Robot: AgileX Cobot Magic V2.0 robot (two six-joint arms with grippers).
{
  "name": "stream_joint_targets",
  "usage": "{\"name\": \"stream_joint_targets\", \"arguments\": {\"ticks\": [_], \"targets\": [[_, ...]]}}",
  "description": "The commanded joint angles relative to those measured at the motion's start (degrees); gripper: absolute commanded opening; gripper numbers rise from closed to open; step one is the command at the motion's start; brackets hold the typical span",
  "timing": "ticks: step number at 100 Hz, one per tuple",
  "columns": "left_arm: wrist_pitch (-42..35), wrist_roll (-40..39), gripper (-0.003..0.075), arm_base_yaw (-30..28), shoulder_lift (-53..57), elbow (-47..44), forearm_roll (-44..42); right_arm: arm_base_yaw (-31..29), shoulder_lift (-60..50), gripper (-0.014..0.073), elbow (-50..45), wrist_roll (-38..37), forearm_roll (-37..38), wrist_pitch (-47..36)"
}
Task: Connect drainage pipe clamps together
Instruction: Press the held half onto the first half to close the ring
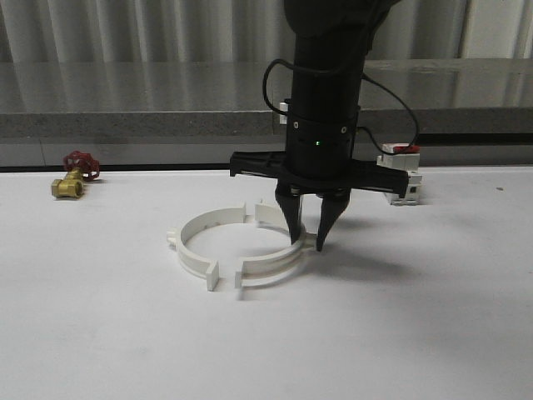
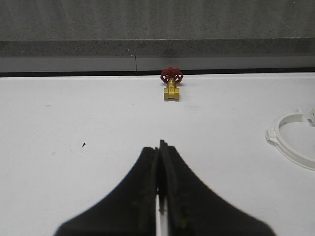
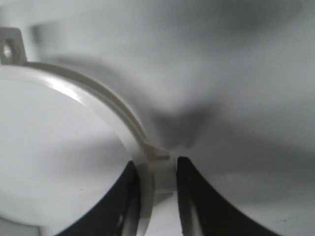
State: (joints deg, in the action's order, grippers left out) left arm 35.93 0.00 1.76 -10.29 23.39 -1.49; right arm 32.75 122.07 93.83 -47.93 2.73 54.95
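Your plain white table [image 1: 100, 333] runs back to a grey speckled stone ledge [image 1: 125, 117] under pale corrugated wall panels [image 1: 125, 29]. Two white plastic semicircular pipe clamps [image 1: 237, 246] lie mid-table as a split ring. Your right gripper [image 1: 308, 242] grips the right-hand band, fingers closed on it. Your left gripper [image 2: 160, 147] is pressed together, holding nothing.

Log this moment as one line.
right gripper: fingers closed on right clamp half, gripping it | left gripper: shut, empty | left clamp half: gaps remain
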Motion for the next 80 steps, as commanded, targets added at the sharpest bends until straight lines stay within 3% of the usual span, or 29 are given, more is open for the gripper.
{"name": "stream_joint_targets", "arguments": {"ticks": [1, 71, 80], "targets": [[-4.1, -0.58, -0.0021, -0.13, -0.6, 1.45, 0.42, 0.35, -2.35, 0.006, 2.8, -0.06, -0.46, -0.27], [-4.1, -0.58, -0.0021, -0.13, -0.6, 1.45, 0.42, 0.43, 0.73, 0.0062, 3.9, -4.37, -0.86, -3.1], [-4.1, -0.58, -0.0021, -0.13, -0.6, 1.45, 0.42, 0.43, 0.73, 0.0107, 3.9, -4.37, -0.86, -3.21]]}}
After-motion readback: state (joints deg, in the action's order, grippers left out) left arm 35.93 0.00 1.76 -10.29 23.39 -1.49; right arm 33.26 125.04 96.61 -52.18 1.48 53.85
